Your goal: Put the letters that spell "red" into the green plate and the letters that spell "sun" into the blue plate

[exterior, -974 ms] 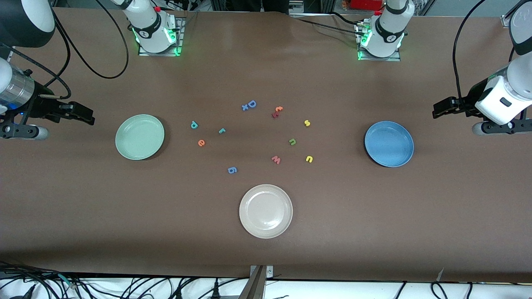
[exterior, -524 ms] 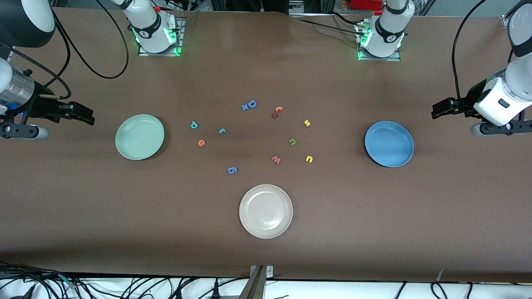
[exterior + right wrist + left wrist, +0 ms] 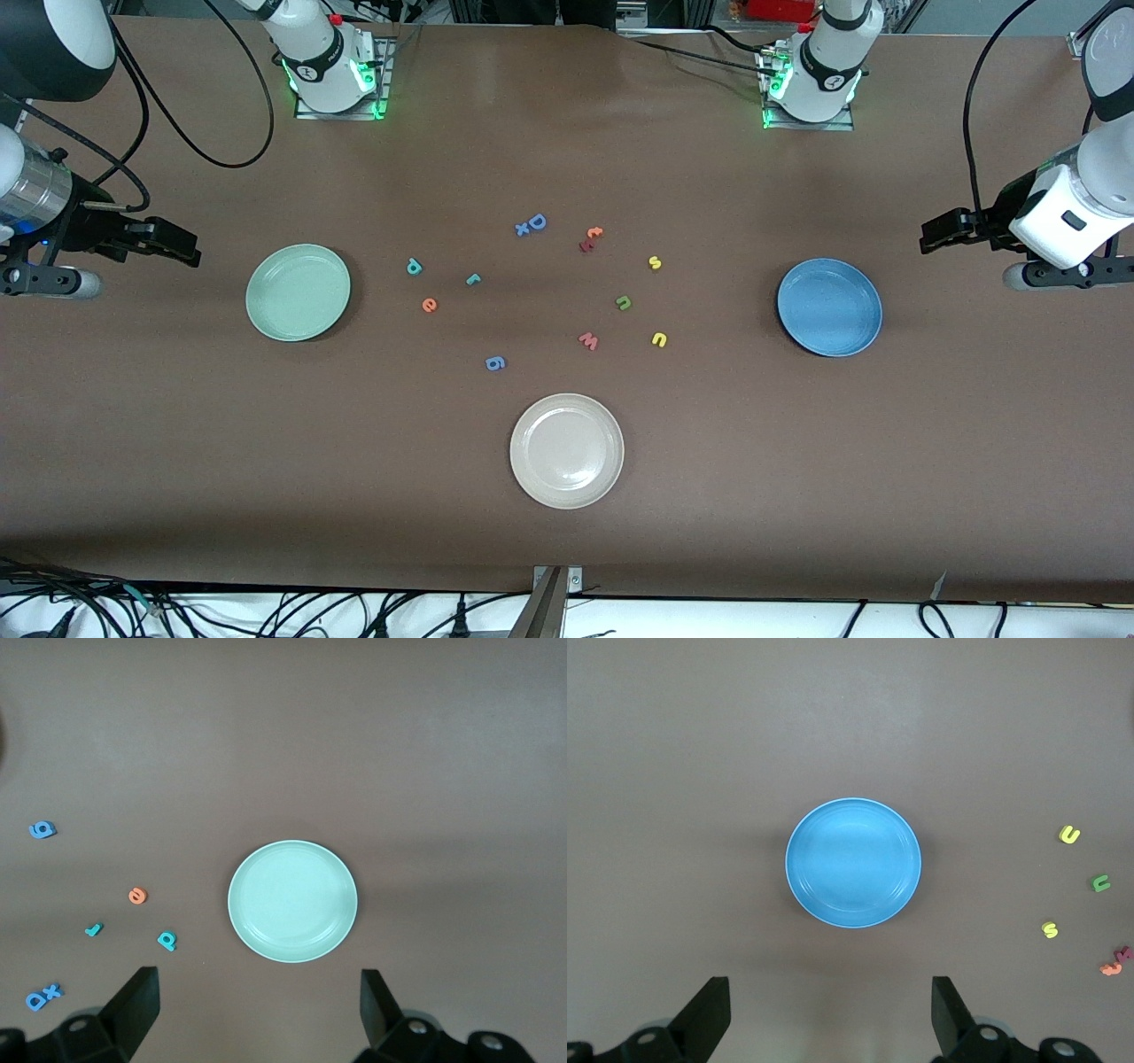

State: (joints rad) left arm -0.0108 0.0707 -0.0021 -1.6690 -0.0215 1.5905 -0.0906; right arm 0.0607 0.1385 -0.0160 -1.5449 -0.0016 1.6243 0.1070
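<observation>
Waiting beside their plates, left gripper [image 3: 941, 232] and right gripper [image 3: 177, 246] hold fingers apart, empty; all 12 letters lie unsorted between green plate [image 3: 266, 266] and blue plate [image 3: 802, 332], so next comes reaching for one, likely the "d" [image 3: 414, 266].

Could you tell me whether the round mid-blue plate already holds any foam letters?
No, the round mid-blue plate is bare, and the tiny yellow foam "s" lies on the brown table beside it.

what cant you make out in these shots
- Small blue piece touching the larger blue "D", front view: too small to read.
- Orange-and-red letter pair, front view: too small to read; left wrist view: cut by the edge.
- Beige-white plate: outside both wrist views.
</observation>
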